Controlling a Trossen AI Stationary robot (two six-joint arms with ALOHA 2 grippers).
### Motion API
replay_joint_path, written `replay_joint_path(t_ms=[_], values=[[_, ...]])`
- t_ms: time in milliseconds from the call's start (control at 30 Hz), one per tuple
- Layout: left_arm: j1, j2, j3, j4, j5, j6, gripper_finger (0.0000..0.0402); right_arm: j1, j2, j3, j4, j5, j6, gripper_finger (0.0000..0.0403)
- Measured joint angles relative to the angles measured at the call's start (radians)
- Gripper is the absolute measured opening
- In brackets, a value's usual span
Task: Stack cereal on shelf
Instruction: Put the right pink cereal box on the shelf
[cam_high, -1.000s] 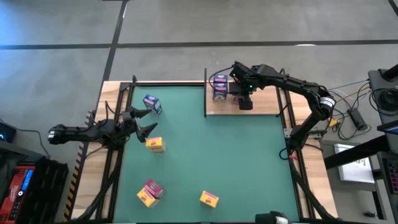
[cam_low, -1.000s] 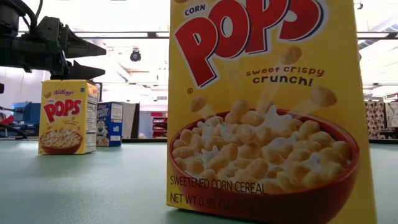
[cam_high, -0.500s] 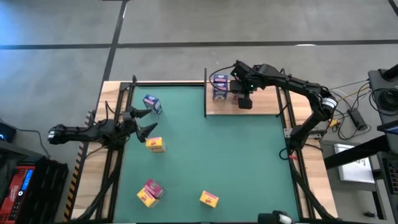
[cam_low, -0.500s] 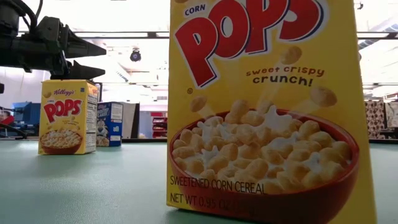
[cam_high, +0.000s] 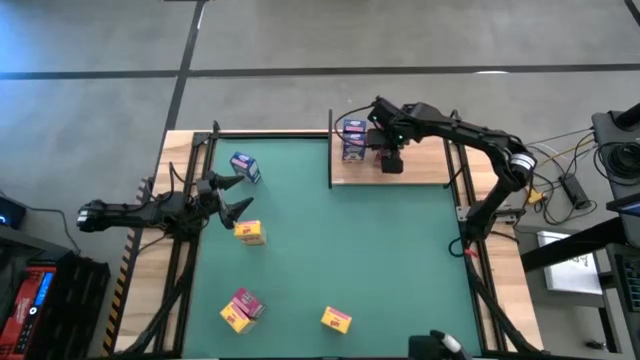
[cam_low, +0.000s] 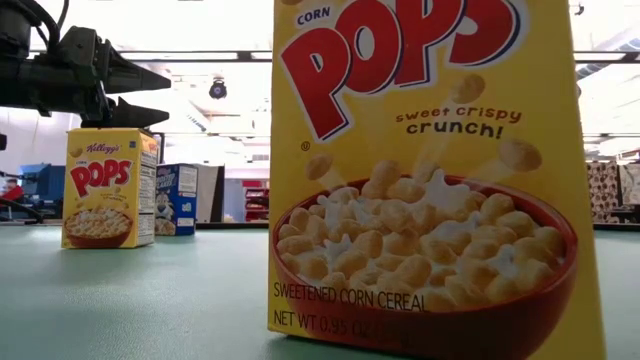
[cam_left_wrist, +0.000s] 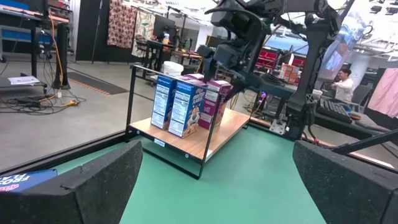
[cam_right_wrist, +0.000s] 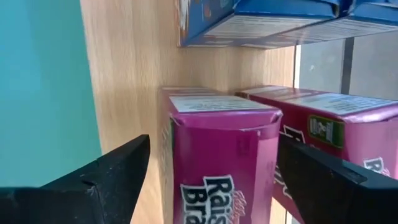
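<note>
The right gripper (cam_high: 372, 128) is over the shelf (cam_high: 420, 172) at the far right of the table, just beside the group of cereal boxes (cam_high: 352, 140) already standing there. In the right wrist view its fingers (cam_right_wrist: 102, 177) stand wide apart, w/ a pink box (cam_right_wrist: 221, 155) between them but not pinched, so it holds nothing. My judgement: the step in hand is the end of a placing, the pink box is set down next to a second pink one (cam_right_wrist: 339, 134) and the blue boxes (cam_right_wrist: 273, 22) behind.

The left gripper (cam_high: 232, 195) waits at the left side of the green mat (cam_high: 400, 260), also spread open and empty, between the blue box (cam_high: 244, 167) on its far side and a yellow box (cam_high: 250, 233) on its near side.

Next move, prob.: the right gripper closes on the pink box again; after that the arm must lift clear w/o tipping the row, then go for one of the boxes remaining on the mat. These are the two by the left gripper, a pink-and-yellow pair (cam_high: 241, 309) at near left, and a yellow box (cam_high: 336, 319) near the middle of the near edge.

Hard to see: from above the right arm covers part of the shelf group, so the exact nr. of boxes there I cannot tell. In the low view one Corn Pops box (cam_low: 425, 170) fills most of the picture, its top and part of its bottom cut off, and it hides the shelf completely.
</note>
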Motion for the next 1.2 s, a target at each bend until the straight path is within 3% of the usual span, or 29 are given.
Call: replay_joint_path(t_ms=[533,1200], values=[[0.0,0.0,0.0,0.0,0.0,0.0,0.04,-0.002,0.02,0.004,0.051,0.025,-0.069,0.0227],[0.0,0.0,0.0,0.0,0.0,0.0,0.04,-0.015,0.02,0.004,0.048,0.022,-0.105,0.0221]])
